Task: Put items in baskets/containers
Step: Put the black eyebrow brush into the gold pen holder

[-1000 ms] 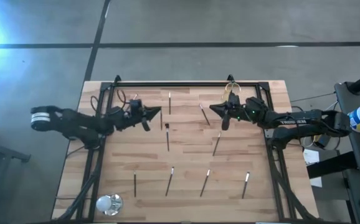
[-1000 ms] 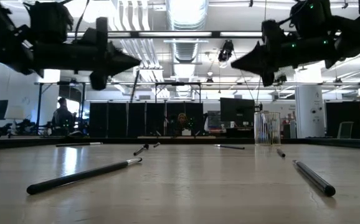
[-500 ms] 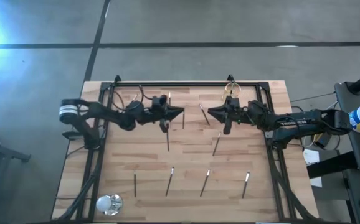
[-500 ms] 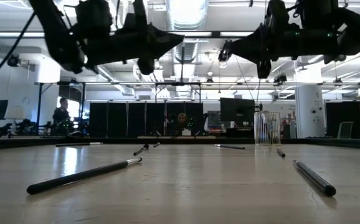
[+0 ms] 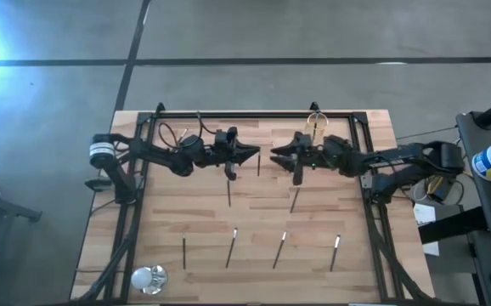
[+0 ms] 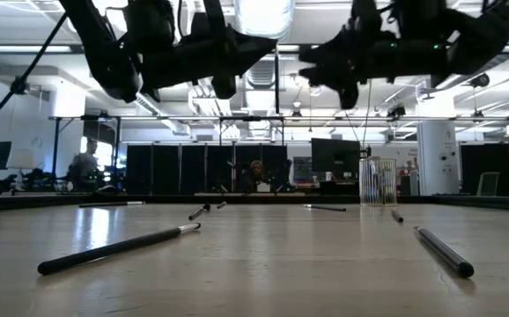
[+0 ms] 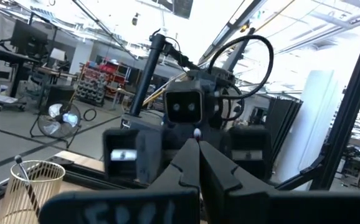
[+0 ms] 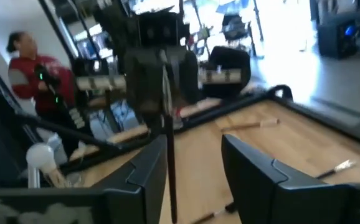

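Held stick (image 6: 276, 114): hangs upright, clamped near its upper end in the left jaws, in the gap between the two facing grippers, clear of the bench (image 5: 356, 212).
Left gripper (image 5: 254, 155): raised over the far half of the bench and pointing at the right gripper; its jaws are pressed together on the held stick, whose pale tip shows just above them in the left wrist view.
Right gripper (image 5: 276, 155): at the same height, nose to nose with the left one; its jaws stand apart, still a little short of the held stick, with no contact visible.
Stick under left jaws (image 5: 228, 192): lies flat on the bench, just below and toward the near edge.
Stick under right jaws (image 5: 295, 199): lies flat and slightly slanted, likewise toward the near edge.
Front row of sticks (image 5: 231, 247): four lie spread side by side, well apart from both jaws, close to the near edge.
Cup (image 5: 316, 127): stands upright at the far edge, just behind the right jaws, with at least one stick in it.
White ball (image 5: 149, 277): sits at the near corner on the left arm's side, farthest from the jaws.
Person in red (image 8: 27, 68): stands in the room beyond the bench.
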`<move>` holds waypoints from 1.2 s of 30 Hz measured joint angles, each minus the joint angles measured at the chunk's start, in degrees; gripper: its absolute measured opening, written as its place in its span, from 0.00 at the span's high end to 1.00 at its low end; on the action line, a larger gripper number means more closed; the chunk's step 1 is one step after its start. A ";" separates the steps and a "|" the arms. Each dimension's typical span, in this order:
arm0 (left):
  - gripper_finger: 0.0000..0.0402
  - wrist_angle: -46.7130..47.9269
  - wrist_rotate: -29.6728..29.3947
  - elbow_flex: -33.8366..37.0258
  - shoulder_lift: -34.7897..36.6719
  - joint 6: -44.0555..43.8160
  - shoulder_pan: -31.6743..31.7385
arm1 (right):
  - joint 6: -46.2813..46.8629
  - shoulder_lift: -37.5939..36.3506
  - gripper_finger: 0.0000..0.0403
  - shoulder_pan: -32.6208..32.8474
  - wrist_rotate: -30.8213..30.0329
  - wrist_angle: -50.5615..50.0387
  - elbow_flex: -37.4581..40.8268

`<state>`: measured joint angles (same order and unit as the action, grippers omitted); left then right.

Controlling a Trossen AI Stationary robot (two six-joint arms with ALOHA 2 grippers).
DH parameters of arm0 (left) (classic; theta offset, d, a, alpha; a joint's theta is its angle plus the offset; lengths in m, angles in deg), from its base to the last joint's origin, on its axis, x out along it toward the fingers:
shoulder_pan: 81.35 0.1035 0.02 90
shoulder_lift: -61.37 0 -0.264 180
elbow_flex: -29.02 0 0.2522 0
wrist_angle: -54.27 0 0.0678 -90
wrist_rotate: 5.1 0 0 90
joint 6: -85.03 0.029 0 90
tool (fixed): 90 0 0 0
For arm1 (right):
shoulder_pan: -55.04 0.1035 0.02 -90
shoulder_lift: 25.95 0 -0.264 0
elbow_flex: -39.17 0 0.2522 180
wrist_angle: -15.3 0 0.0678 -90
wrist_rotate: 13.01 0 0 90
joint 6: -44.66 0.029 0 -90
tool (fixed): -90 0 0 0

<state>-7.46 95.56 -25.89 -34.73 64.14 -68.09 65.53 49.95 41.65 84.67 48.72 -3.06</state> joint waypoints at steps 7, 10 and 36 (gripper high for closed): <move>1.00 0.03 0.08 0.15 0.41 0.02 -0.02 | -0.31 6.15 0.57 0.00 4.42 0.16 -6.24; 1.00 0.04 0.84 0.15 0.62 0.05 -0.02 | -0.37 7.31 0.58 0.00 4.39 0.15 -7.49; 0.92 6.00 0.83 0.94 2.90 -2.04 1.31 | -5.95 5.67 0.98 -0.02 0.01 -4.81 -9.58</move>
<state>-1.47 96.39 -24.95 -31.83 62.10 -66.79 59.57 55.62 41.63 84.68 43.92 -12.64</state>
